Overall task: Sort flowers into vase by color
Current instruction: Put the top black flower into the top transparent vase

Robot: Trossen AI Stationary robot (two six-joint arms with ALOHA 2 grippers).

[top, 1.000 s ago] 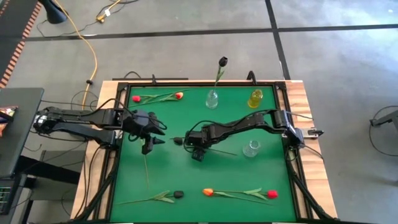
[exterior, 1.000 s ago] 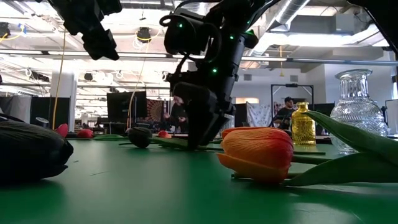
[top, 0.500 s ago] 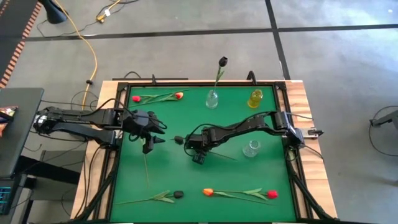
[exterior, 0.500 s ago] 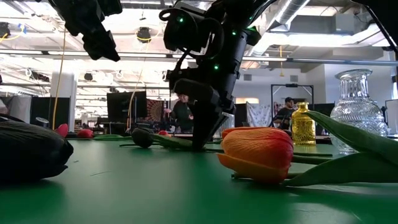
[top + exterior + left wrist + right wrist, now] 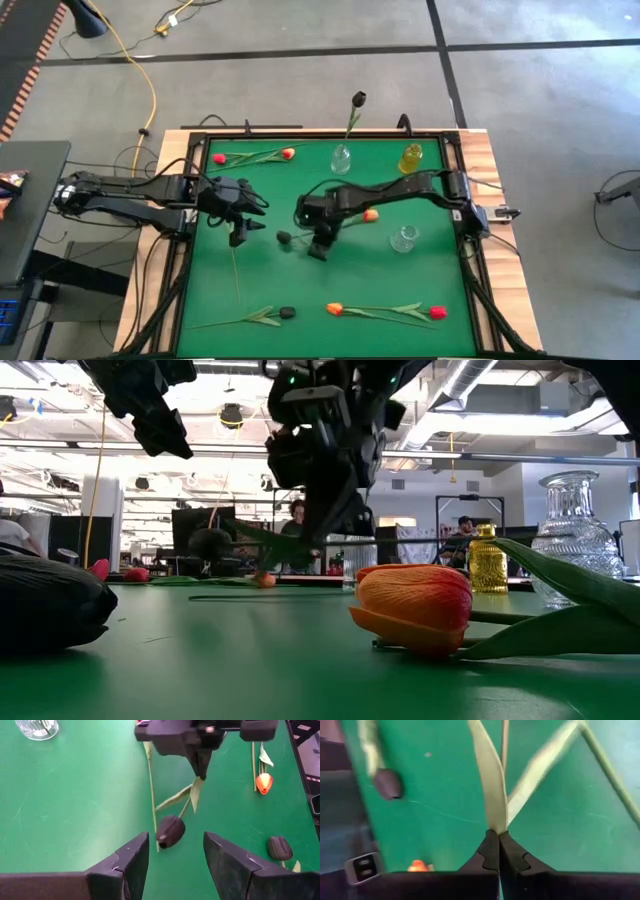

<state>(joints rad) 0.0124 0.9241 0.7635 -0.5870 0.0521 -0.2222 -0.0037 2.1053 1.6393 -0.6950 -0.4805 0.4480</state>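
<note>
My right gripper is over the middle of the green table, shut on a near-black tulip. The tulip's head points toward the left arm and is off the table in the low view. My left gripper hovers open at the table's left, facing that head. At the far edge stand a clear vase with a dark tulip in it and a yellow vase. A second clear vase stands to the right. My right gripper pinches the tulip's stem where its two leaves meet, between the two fingertips. The fingers slant down from above and from the table's right. The tulip is lifted clear, and its head reaches out toward the left arm, a little lower than the fingers.
A thin green stem lies on the table under the held tulip. An orange head shows beside the right arm. Two reddish tulips lie at the far left. A dark, an orange and a red tulip lie near the front edge.
My right gripper has shut on the dark tulip's stem, turned at the wrist and risen. The tulip, which lay on the table, is now lifted clear, and its head has swung a little toward the near edge. The orange head beside the arm has come into view.
</note>
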